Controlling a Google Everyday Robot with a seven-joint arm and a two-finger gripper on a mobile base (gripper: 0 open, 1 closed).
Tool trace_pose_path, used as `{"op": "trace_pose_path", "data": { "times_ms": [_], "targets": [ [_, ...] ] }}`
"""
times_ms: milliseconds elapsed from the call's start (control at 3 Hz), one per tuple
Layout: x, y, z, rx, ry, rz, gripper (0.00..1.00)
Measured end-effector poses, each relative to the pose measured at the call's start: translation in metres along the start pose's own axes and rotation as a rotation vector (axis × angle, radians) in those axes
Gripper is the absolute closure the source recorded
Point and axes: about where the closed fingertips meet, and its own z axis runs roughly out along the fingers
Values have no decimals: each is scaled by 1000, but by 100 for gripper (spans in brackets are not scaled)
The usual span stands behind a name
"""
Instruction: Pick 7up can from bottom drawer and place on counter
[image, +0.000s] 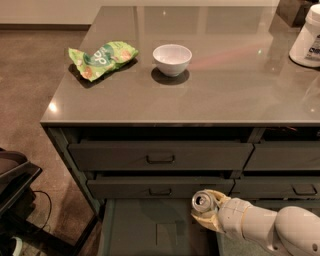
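Observation:
The 7up can (202, 201) shows its silver top with pull tab at the lower middle, held above the open bottom drawer (135, 230). My gripper (206, 210) is shut on the can, and its pale fingers (214, 222) wrap around the can's sides, which are mostly hidden. The white arm reaches in from the lower right. The drawer's flat dark floor bears a square mark. The glossy grey-brown counter (225, 95) lies above the cabinet of drawers.
On the counter stand a white bowl (172, 59), a green snack bag (102, 58) at the left and a white tub (307, 37) at the far right. Two drawers with dark loop handles (160, 158) are slightly open above the bottom drawer. Dark equipment (15, 185) stands at the lower left.

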Motion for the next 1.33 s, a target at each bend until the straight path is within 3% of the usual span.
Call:
{"op": "trace_pose_path", "data": {
  "times_ms": [333,667,1000,1333],
  "targets": [
    [1,0,0,0,1,1,100],
    [-26,-7,-22,7,4,-71,100],
    [-87,-18,-74,35,-39,-207,100],
    [-128,-36,-136,106,-117,-282,100]
  ]
}}
